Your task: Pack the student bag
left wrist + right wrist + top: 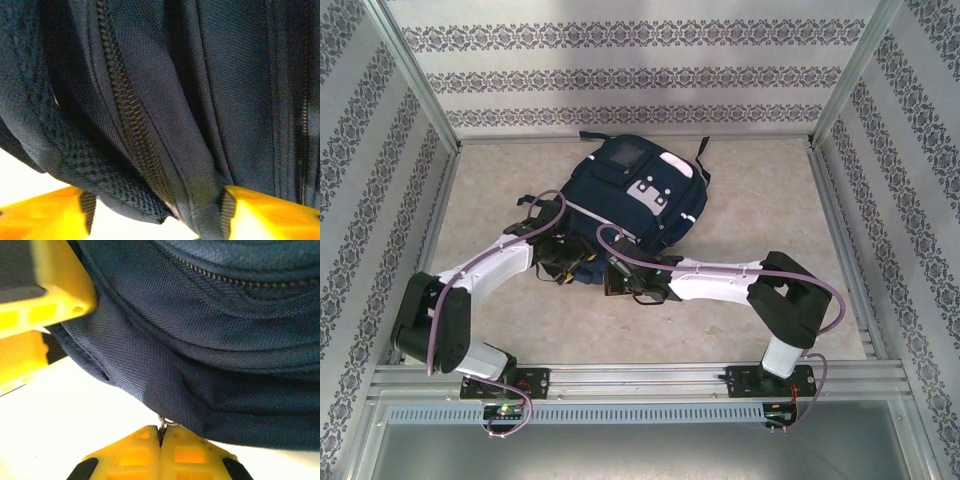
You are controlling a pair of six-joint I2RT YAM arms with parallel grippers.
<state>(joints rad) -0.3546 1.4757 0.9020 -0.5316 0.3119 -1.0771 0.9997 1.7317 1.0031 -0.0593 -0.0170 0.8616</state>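
The left claw met the student bag at the bag's 7 o'clock corner. Its yellow fingers stood apart astride a fold carrying a zipper, with light showing beside one finger. The bag lay flat mid-worktop, toward 12 o'clock from the arm bases. At the bag's 6 o'clock edge the right claw was pressed tight, nipping a small metal zipper pull.

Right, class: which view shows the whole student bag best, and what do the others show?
Top external: the student bag shows nearly whole, pockets and stripes included. Left wrist gives close navy fabric and a zipper; right wrist, a fabric edge and zipper teeth.
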